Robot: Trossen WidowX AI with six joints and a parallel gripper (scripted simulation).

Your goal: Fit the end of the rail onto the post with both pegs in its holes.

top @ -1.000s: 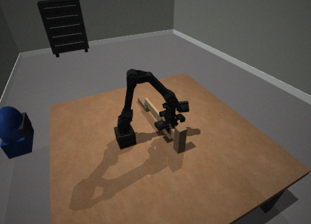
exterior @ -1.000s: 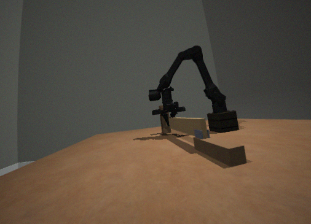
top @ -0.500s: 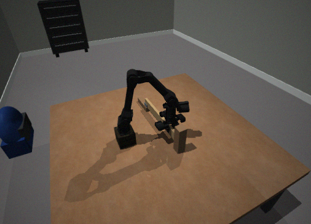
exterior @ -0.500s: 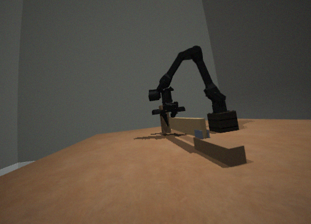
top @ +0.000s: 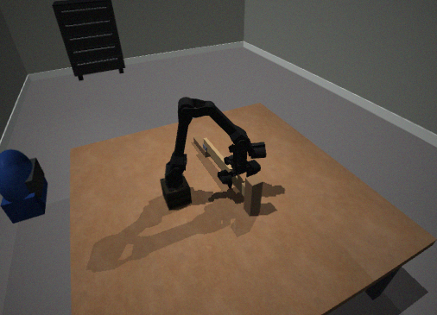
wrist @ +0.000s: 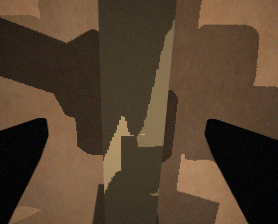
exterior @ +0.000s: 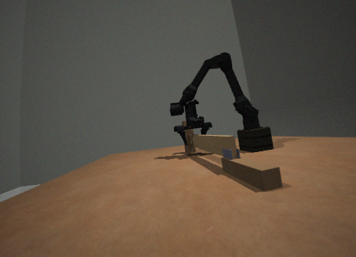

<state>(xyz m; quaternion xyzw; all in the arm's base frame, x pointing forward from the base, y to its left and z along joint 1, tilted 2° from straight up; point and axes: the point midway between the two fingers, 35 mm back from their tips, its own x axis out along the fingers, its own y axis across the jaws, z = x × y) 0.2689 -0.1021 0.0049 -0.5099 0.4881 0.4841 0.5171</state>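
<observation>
One tan surface (top: 142,241) (exterior: 141,200) is topped by the long rail (top: 216,153) (exterior: 214,143) (wrist: 132,60), held raised between the upright post (top: 253,198) (exterior: 190,147) and the low footboard block (top: 199,148) (exterior: 251,175). Beside the post, the rail is straddled by widely spread jaws (top: 233,179) (exterior: 195,139), untouched by either. At the block, the rail's far end is flanked by the small blue bracket (top: 205,148) (exterior: 227,153).

Jaws (top: 233,181) (exterior: 194,139) wide open, pointing down.
</observation>
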